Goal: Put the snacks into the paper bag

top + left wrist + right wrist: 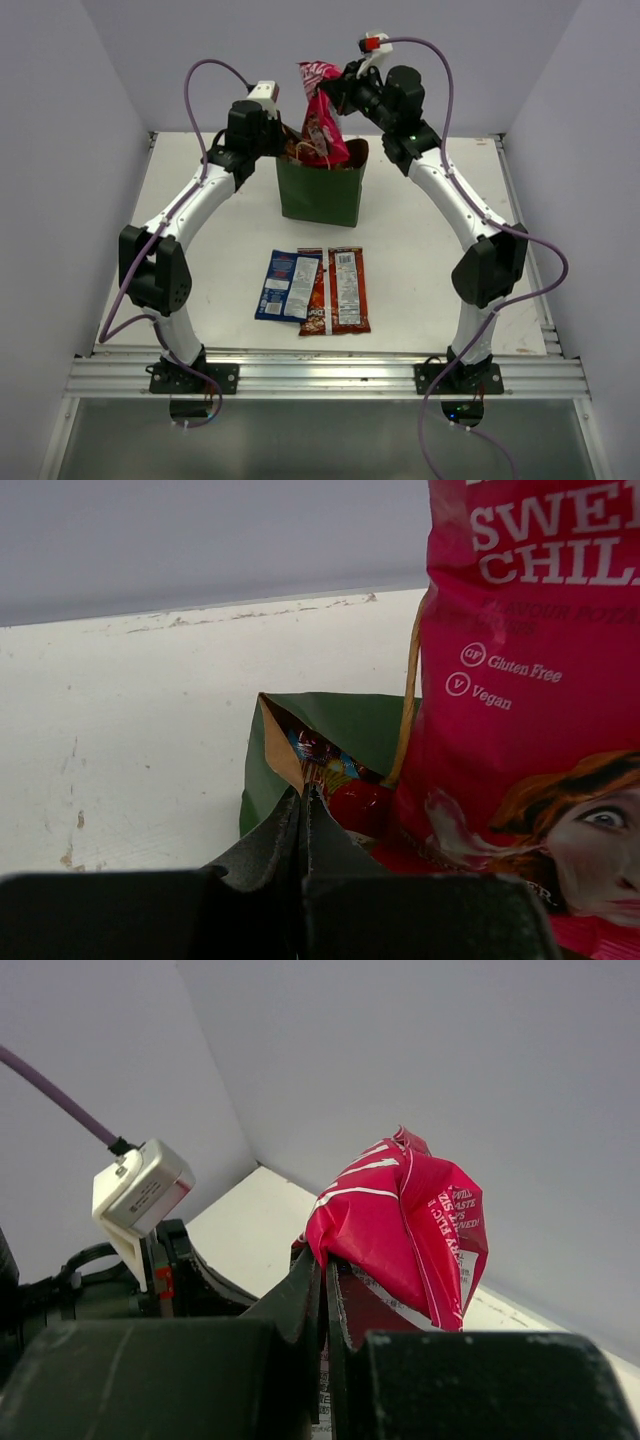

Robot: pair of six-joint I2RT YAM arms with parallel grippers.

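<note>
Jaws of the right gripper (338,90) are closed on the crumpled top seam of the pink crisp bag (322,125), and the right wrist view shows the foil pinched between both fingers. Jaws of the left gripper (285,148) are closed as well. In the left wrist view their tips meet at the near rim of the paper bag (320,195), apparently pinching that rim to hold the mouth open. The step in hand is insertion of a further packet. The pink crisp bag hangs with its lower end already inside the mouth and most of its length above the rim. Its long axis is close to vertical, top seam up in the jaws and bottom seam down. The upper end leans slightly toward 11 o'clock in the overhead view. The printed face is turned toward the left wrist camera and its lettering reads upright. Something glossy and red shows deeper in the paper bag, but it cannot be identified. The next move calls for lowering the packet straight down along its axis, clear of the tan handle beside it, and releasing only once it is seated. A blue packet (288,285) and two orange-red packets (347,290) lie flat on the worktop (400,300) at 6 o'clock from the paper bag. Their long axes run 12 to 6.
</note>
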